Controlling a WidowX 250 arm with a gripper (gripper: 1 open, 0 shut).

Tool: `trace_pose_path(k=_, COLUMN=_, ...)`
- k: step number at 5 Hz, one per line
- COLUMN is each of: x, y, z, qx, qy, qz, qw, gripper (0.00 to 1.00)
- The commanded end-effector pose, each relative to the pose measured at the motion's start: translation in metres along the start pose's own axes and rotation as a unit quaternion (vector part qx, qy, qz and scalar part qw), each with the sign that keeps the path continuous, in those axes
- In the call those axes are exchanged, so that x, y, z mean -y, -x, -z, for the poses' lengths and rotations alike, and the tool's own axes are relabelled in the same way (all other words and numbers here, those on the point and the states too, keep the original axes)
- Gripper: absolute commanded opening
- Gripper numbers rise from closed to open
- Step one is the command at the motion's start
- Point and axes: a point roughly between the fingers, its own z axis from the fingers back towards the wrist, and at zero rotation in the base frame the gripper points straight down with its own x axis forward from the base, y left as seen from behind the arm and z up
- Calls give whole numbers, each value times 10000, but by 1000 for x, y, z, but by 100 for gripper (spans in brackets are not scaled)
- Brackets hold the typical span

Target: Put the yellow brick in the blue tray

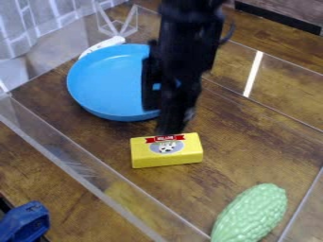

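The yellow brick (168,149) lies flat on the wooden table, with its red banner and round picture facing up. It sits in front of the blue tray (101,87), which has nothing in it. My gripper (164,117) points down, blurred by motion. It hangs just behind and above the brick, over the tray's near right rim. Its two dark fingers (176,121) stand apart with nothing between them, and they do not touch the brick.
A green bumpy oval thing (250,216) lies at the front right. A clear plastic wall (76,165) runs along the left and front of the table. A blue object (23,222) sits outside it at the bottom left.
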Motion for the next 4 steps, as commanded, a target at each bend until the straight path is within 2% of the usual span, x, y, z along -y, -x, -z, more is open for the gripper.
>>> trace_pose_path(k=1, x=-8, y=1, z=27, qx=223, qy=-137, qz=155, qw=9995, gripper=100)
trace_pose_path(k=2, x=-25, y=5, z=22, qx=337, qy=-233, qz=-720, qw=9966, gripper=0)
trace_pose_path(k=4, x=-54, y=-4, z=12, qx=578, qy=-336, qz=-404, qw=9969, gripper=0)
